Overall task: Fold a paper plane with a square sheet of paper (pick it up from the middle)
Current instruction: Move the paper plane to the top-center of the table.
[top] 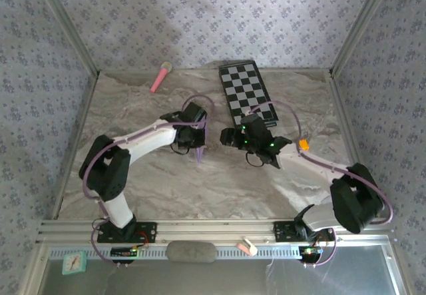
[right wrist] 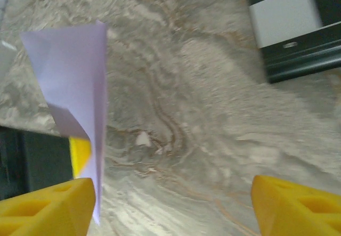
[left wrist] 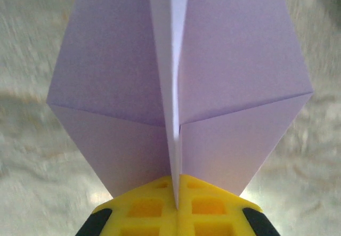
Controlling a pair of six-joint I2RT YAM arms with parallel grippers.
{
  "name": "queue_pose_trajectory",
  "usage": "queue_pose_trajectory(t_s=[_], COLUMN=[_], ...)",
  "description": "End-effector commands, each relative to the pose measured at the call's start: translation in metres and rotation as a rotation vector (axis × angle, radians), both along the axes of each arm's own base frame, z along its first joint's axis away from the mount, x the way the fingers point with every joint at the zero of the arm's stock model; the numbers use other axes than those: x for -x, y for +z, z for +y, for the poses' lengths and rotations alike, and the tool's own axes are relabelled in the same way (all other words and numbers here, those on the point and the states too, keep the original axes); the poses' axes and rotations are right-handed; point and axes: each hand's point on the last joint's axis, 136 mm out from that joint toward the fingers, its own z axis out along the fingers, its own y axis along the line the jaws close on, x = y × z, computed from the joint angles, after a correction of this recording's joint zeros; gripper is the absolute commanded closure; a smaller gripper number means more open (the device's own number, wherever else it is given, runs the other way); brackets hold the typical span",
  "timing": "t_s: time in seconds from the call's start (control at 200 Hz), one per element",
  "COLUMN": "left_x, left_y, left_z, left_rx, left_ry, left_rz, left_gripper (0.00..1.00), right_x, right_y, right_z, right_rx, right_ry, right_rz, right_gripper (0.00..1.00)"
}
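Left tool [left wrist: 176, 193] — tight on paper plane [left wrist: 234, 71] crease

I have the left arm [top: 143, 138] stretched inward, wrist tipped down; its left gripper [left wrist: 177, 188] is pinched tight on the paper plane [left wrist: 234, 60]; the right arm [top: 319, 165] bends inward; the right gripper [right wrist: 173, 198] is spread wide.

Under soft, even light the paper plane [left wrist: 234, 60] looks sharp, the table [left wrist: 32, 167] blurred.

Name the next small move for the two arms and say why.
Probably draw the right gripper back from the paper plane: its jaws stand open beside the paper, while the left gripper is shut on the centre crease and carries it.
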Motion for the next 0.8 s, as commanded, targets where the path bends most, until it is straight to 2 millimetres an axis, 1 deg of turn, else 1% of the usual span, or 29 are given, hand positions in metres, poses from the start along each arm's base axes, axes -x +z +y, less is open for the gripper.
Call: queue_pose_trajectory(t_s=[0.0,0.135,0.15,0.25,0.33,0.49,0.565,0.705,0.795], left_x=[-0.024,-0.050,-0.048,-0.056,-0.059,-0.063,-0.062,-0.063,-0.063], left_y=[0.002,-0.001,-0.004,-0.013,-0.021,-0.030,-0.037,-0.045,-0.048], left_z=[0.009,-0.002,0.000,-0.003,-0.003,-0.006,-0.006,-0.002,-0.004], left_rx=[-0.109,-0.141,-0.156,-0.174,-0.192,-0.182,-0.182,-0.200,-0.199], left_ry=[-0.019,-0.025,-0.027,-0.024,-0.028,-0.019,-0.015,-0.010,-0.014], left_rz=[-0.028,-0.042,-0.024,0.001,0.028,0.062,0.080,0.108,0.116], left_gripper=[0.95,0.94,0.94,0.93,0.93,0.89,0.86,0.85,0.84], right_x=[0.010,0.014,0.014,0.015,0.015,0.010,0.008,0.005,0.005], right_y=[-0.012,-0.010,-0.009,-0.009,-0.007,0.000,0.000,-0.003,-0.005], right_z=[-0.034,-0.050,-0.052,-0.060,-0.063,-0.066,-0.067,-0.072,-0.073], right_rx=[0.110,0.086,0.082,0.068,0.068,0.047,0.042,0.037,0.031], right_ry=[-0.041,-0.059,-0.061,-0.075,-0.051,-0.054,-0.059,-0.080,-0.085], right_rz=[0.011,0.008,0.008,0.013,0.003,-0.007,-0.010,0.009,0.017], right_gripper=[0.17,0.15,0.15,0.15,0.15,0.15,0.15,0.15,0.15])
